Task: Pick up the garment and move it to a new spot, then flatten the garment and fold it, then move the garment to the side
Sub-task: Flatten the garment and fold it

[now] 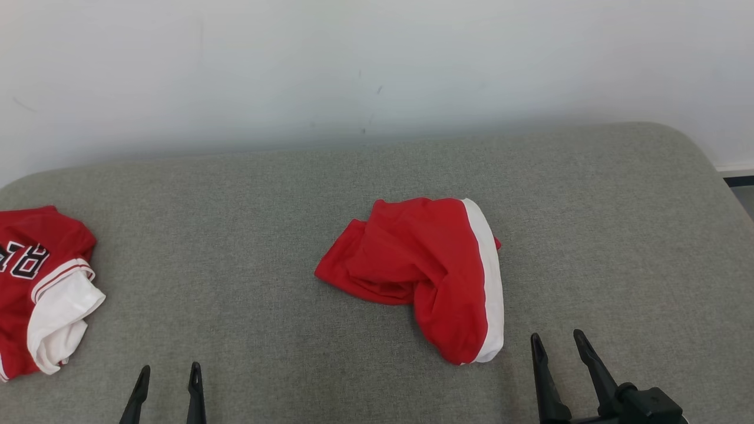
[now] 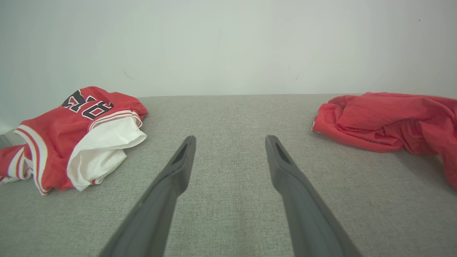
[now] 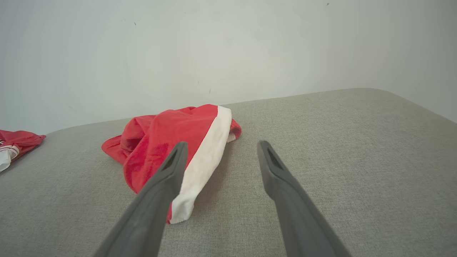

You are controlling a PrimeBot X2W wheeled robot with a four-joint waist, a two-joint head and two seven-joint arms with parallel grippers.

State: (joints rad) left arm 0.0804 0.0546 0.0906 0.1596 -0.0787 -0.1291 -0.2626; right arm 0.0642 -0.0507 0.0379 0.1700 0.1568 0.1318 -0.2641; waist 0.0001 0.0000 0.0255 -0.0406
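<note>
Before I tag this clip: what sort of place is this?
Likely an indoor garment-folding test bench: a grey fabric-covered surface against a bare white wall, a crumpled red garment with a white stripe and a red jersey lying on it.

Soft, diffuse light is filling all three views, bright but without glare or hot spots. The pale wall (image 1: 377,59) is dimming toward the upper corners of both wrist views. The red garment (image 1: 424,265) is laying only a thin, soft-edged shadow on the grey bench (image 1: 235,235) along its right side. The head view is showing crisp weave detail. In the left wrist view the fingers (image 2: 167,192) of the left gripper (image 2: 230,142) are going soft toward the bottom edge.
</note>
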